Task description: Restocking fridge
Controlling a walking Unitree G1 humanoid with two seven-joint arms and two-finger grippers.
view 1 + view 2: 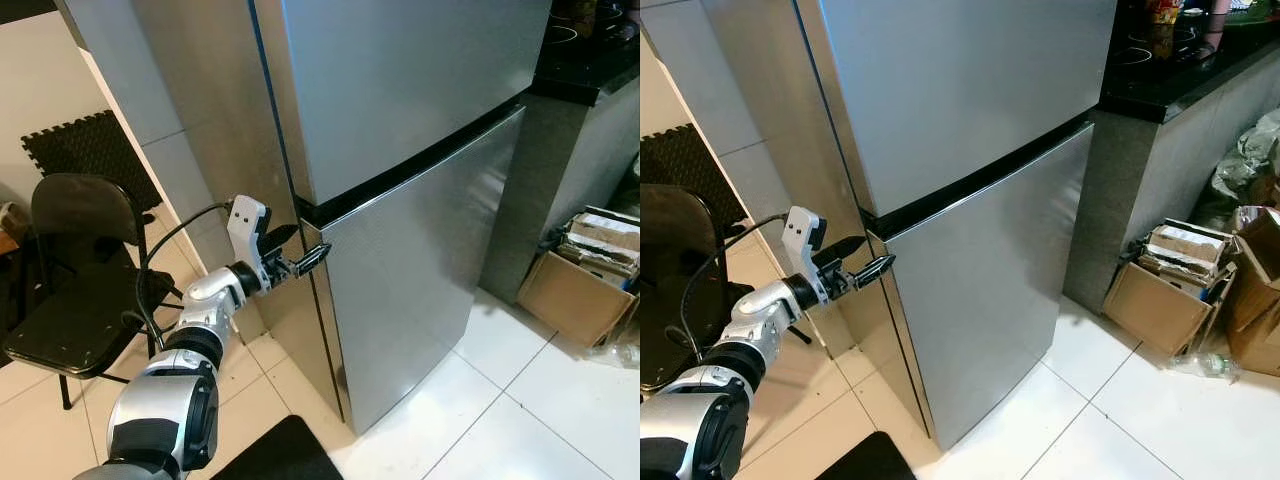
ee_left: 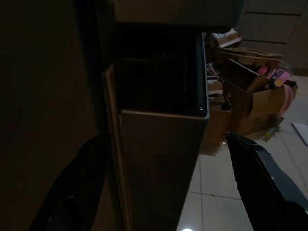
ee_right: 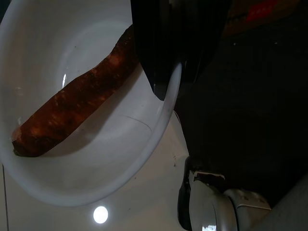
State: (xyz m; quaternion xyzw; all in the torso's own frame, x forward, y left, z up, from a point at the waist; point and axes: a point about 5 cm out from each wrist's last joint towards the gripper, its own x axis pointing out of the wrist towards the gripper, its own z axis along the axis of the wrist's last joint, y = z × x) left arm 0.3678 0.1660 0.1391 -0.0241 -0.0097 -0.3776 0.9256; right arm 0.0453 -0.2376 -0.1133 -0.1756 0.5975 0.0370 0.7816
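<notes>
Stainless-steel two-door fridge [image 1: 400, 150] stands shut; no writing on it can be read. Left pincer [image 1: 298, 252] is spread at the near-left corner of the lower door, fingers straddling its edge. Right pincer [image 3: 175, 72] grips a white plastic bowl [image 3: 120, 168] holding an orange carrot [image 3: 72, 110].

Black chair [image 1: 75, 270], cardboard boxes [image 1: 1170, 285] on white tiled floor [image 1: 1120, 420]

Looked like a home kitchen: a steel two-door fridge [image 1: 400, 190] stood on white floor tiles [image 1: 530, 420], next to a dark stone-topped table [image 1: 1185, 75], with cardboard boxes [image 1: 1170, 290] and a black chair [image 1: 70, 290] around.
</notes>
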